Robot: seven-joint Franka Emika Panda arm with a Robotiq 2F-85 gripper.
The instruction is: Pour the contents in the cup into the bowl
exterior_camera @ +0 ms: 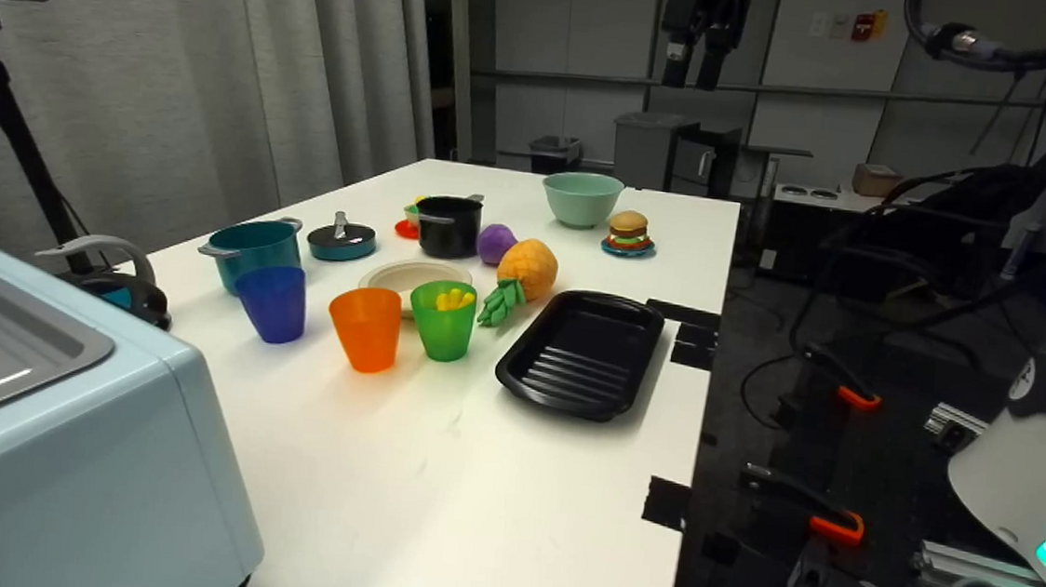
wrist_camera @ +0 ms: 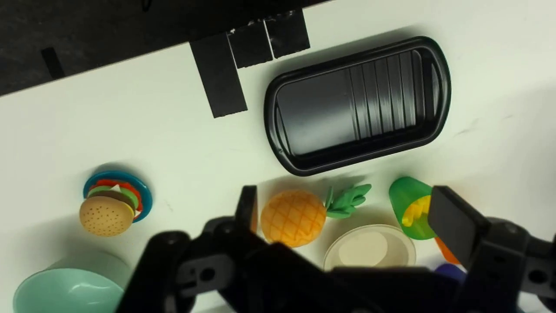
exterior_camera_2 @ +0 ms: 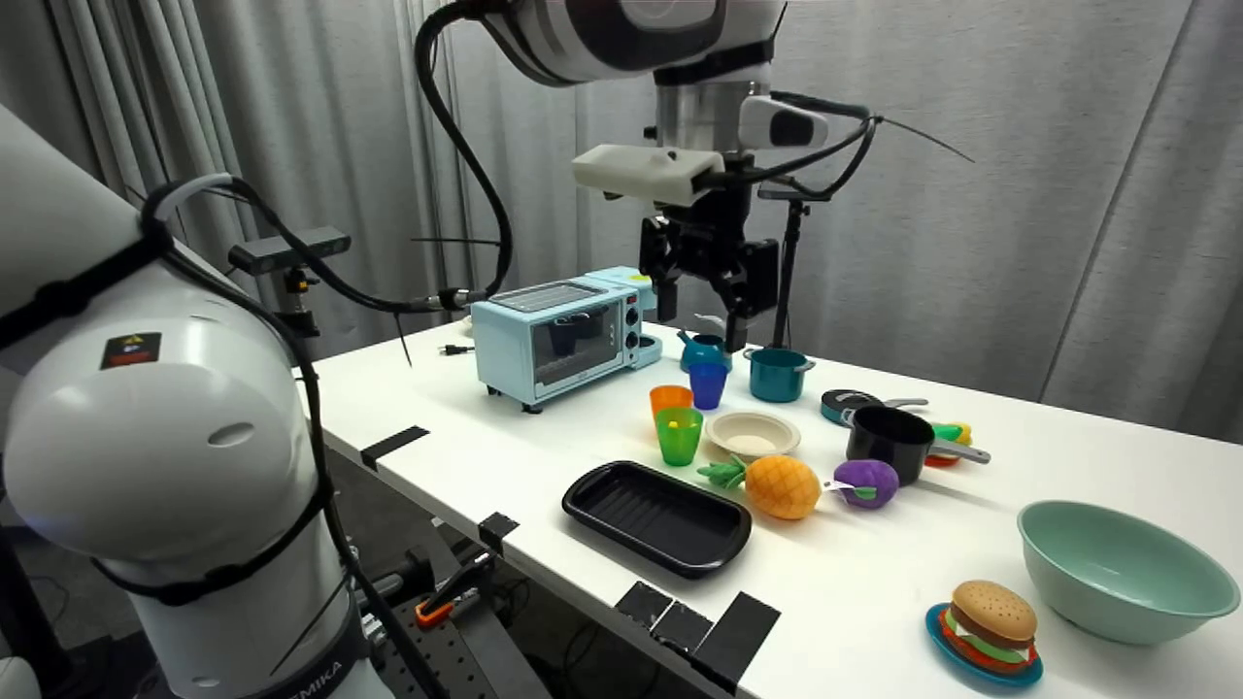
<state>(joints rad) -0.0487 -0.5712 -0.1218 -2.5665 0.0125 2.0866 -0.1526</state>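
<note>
Pretty busy tabletop (exterior_camera: pixel 470 495): green cup (exterior_camera: pixel 443 338) with yellow bits (exterior_camera: pixel 454 300) inside, bowl (exterior_camera_2: pixel 753 443) right beside it, tool (exterior_camera_2: pixel 701 318) spread wide, grabbing nothing.

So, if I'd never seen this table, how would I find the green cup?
On the white table, look for the black ridged tray. Between it and the orange cup, near the toy pineapple, stands the green cup. Bright green with yellow pieces inside, it differs from that orange cup and the blue cup beyond.
</note>
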